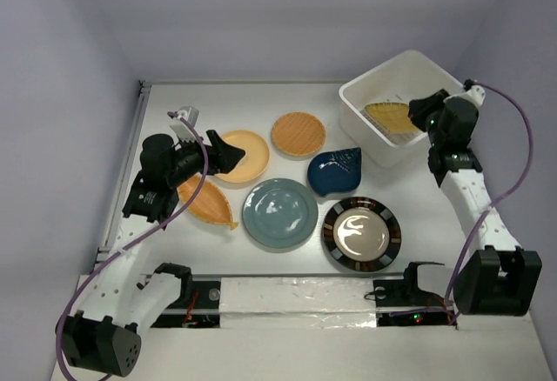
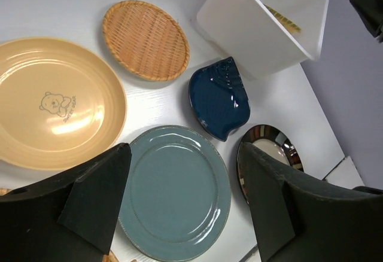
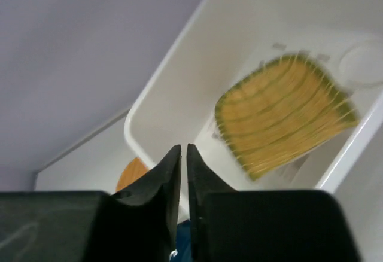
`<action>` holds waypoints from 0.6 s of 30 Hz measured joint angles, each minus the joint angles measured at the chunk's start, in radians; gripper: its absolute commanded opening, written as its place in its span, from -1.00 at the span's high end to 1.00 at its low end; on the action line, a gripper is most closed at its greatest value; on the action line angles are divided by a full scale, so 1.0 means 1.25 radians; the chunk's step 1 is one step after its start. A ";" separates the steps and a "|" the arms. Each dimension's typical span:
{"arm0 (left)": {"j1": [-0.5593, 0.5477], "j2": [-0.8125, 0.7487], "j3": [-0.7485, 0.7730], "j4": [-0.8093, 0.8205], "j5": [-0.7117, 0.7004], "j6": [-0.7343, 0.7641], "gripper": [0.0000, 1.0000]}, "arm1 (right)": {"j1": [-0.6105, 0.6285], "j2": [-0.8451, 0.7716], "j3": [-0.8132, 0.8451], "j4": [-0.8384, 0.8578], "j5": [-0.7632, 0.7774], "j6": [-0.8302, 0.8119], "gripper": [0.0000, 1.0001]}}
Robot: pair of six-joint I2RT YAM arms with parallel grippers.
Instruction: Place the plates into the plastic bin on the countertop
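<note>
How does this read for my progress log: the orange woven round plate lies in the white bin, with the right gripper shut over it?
Wrong plate. The right wrist view shows the green-yellow ribbed rectangle in the plastic bin; the orange woven round plate sits on the countertop. The right gripper is indeed shut over the bin.

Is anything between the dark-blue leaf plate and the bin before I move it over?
Nothing lies on the countertop between the dark-blue leaf plate and the plastic bin. Only the bin's own wall must be cleared. Inside lies the ribbed plate, and the right pincer, shut, hovers by the bin's rim.
</note>
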 measured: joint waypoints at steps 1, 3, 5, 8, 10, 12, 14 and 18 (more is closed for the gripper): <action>0.000 0.000 0.000 0.000 -0.002 0.000 -0.29 | 0.014 -0.018 -0.035 0.023 -0.016 0.008 1.00; 0.000 0.000 0.000 0.000 -0.010 0.000 -0.16 | 0.058 -0.034 -0.100 0.043 -0.036 0.018 1.00; 0.000 0.000 0.000 0.000 -0.022 -0.002 0.11 | 0.134 -0.023 -0.138 0.041 -0.043 0.018 1.00; 0.000 0.000 -0.001 -0.001 -0.042 -0.003 0.63 | 0.299 0.029 -0.143 0.047 -0.056 0.022 1.00; 0.000 0.000 -0.001 -0.003 -0.058 -0.002 1.00 | 0.404 0.087 -0.130 0.062 -0.063 0.030 1.00; 0.000 -0.001 -0.002 -0.005 -0.074 -0.002 1.00 | 0.485 0.162 -0.101 0.070 -0.067 0.038 0.90; 0.000 -0.005 -0.002 -0.007 -0.089 -0.002 1.00 | 0.544 0.263 -0.045 0.073 -0.068 0.046 0.39; 0.000 -0.019 -0.003 -0.011 -0.105 -0.002 1.00 | 0.587 0.404 0.059 0.065 -0.048 0.062 -0.08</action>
